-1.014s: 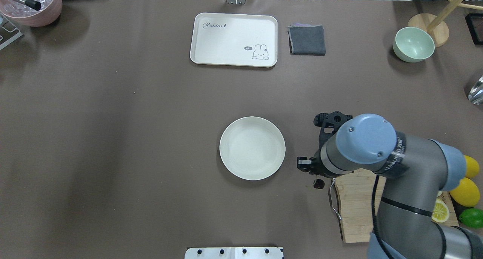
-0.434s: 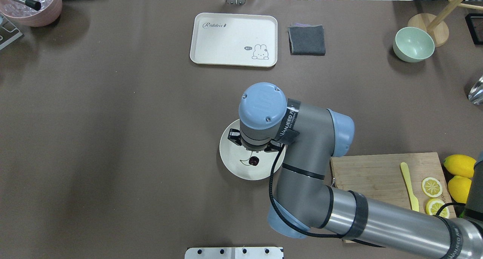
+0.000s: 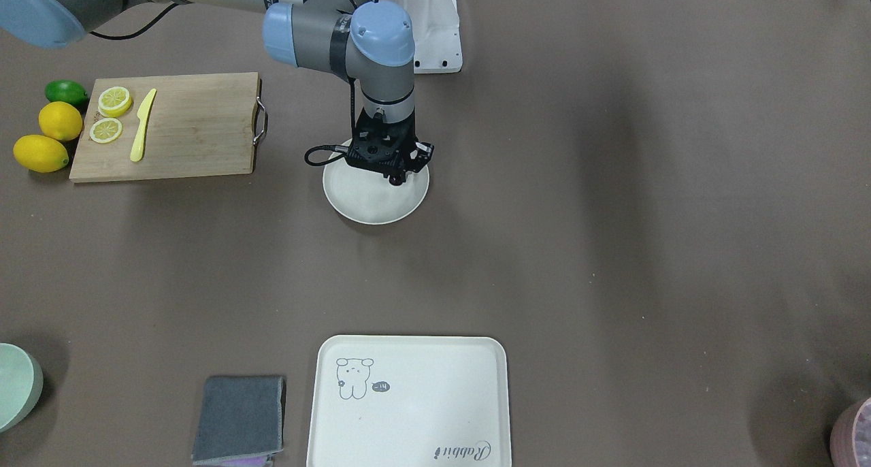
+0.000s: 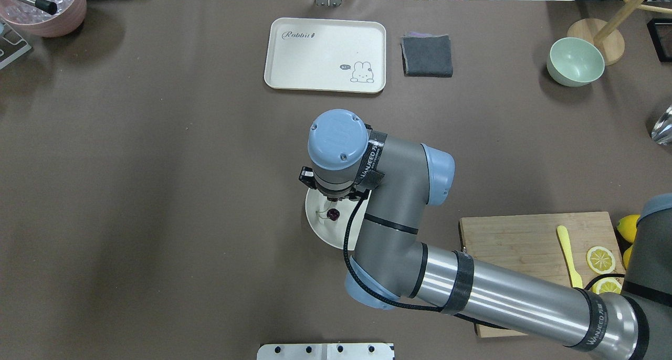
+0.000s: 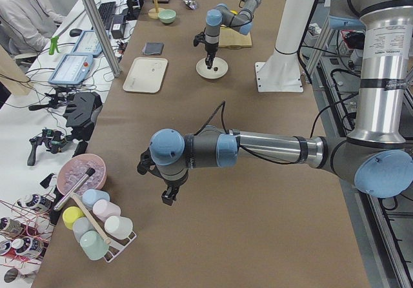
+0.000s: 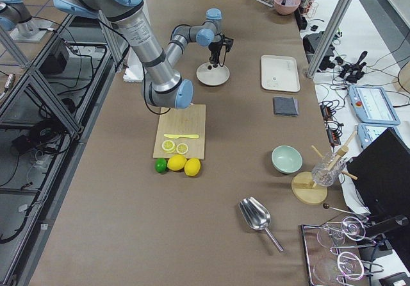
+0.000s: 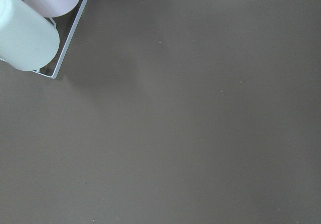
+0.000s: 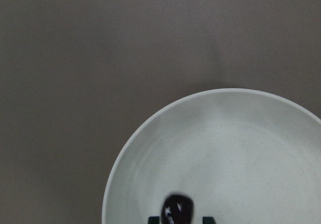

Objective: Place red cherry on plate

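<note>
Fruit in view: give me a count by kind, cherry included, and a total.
Cherry: 1 showing, over the plate
Whole lemons: 2
Lemon slices: 2
Lime: 1
Total: 6

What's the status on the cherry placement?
Right gripper over plate, opening to release the red cherry. Left gripper far from plate, empty; open or closed, cannot tell. Nothing else on plate.
</note>
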Motion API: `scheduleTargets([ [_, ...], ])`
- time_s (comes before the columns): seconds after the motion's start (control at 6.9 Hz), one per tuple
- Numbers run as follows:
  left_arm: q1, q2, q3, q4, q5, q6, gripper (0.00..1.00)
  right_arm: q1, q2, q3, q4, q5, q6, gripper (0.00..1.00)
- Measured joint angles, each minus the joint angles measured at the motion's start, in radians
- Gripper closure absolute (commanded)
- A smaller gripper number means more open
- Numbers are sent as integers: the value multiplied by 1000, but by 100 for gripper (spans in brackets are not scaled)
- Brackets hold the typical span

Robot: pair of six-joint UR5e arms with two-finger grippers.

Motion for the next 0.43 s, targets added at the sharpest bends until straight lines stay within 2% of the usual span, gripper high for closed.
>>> scheduleTargets([
  [0.43,1,0,8,0,0,-2,2,15,-10,-5,7,-15,-4,0],
])
